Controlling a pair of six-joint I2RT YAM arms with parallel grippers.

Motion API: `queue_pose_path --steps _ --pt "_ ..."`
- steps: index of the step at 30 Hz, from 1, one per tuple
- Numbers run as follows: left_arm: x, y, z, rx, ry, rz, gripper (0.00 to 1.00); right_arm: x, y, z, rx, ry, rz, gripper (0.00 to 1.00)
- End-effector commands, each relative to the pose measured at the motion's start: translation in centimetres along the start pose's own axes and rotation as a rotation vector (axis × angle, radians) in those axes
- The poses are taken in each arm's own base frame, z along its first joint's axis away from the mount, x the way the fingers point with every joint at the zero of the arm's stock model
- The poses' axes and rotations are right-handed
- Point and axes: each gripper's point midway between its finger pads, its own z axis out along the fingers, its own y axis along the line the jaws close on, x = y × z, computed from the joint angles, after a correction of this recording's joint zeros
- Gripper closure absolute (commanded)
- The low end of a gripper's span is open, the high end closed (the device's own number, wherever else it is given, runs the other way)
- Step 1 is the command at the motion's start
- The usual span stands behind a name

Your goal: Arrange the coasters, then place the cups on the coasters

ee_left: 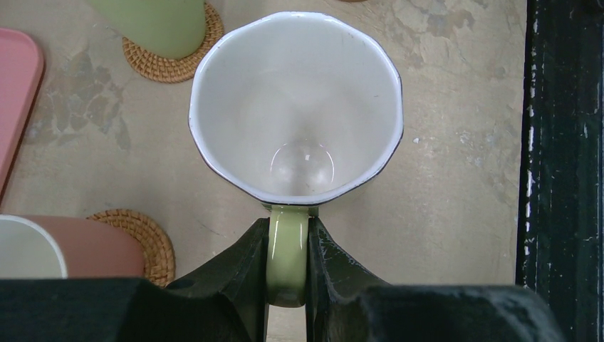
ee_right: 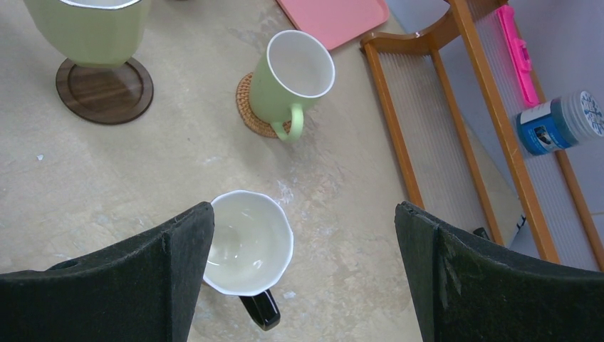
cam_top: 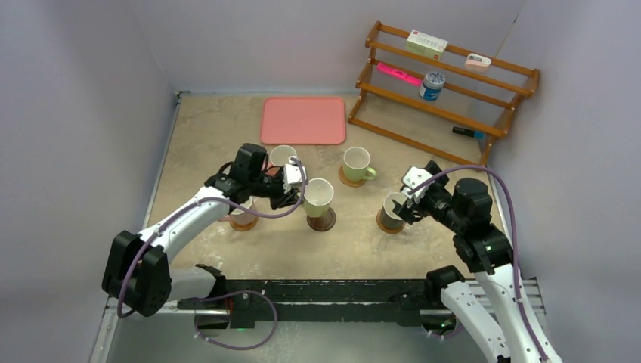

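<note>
My left gripper [ee_left: 288, 263] is shut on the handle of the pale yellow cup [ee_left: 295, 107], which is over the dark brown coaster [cam_top: 323, 221]; I cannot tell whether the cup rests on it. My right gripper [ee_right: 303, 214] is open, its fingers well above the black cup [ee_right: 249, 242], which stands on a tan coaster [cam_top: 383, 224]. The light green cup [ee_right: 292, 75] sits on a woven coaster [ee_right: 249, 117]. One pink cup [ee_left: 78, 246] sits on a woven coaster [ee_left: 149, 239]. Another pink cup [cam_top: 283, 155] stands behind the left arm.
A pink tray [cam_top: 302, 119] lies at the back of the table. At the back right a wooden rack [cam_top: 453, 98] leans on the wall, holding a blue-and-white can [cam_top: 432, 85] and small items. A black rail [ee_left: 563, 171] runs along the near edge.
</note>
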Motion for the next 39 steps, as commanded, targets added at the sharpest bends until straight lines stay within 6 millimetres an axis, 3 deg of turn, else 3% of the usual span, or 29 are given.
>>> queue_pose_path --steps 1,20,39 --pt "-3.3 0.8 -0.1 -0.027 -0.113 0.136 1.00 -0.3 -0.7 0.1 0.030 -0.011 -0.011 0.02" --pt "-2.1 -0.1 1.9 -0.010 -0.150 0.075 1.00 0.1 -0.8 0.3 0.039 0.001 -0.011 0.02" --pt "-1.1 -0.3 2.5 -0.030 -0.162 0.053 1.00 0.2 -0.8 0.4 0.035 0.002 -0.011 0.02"
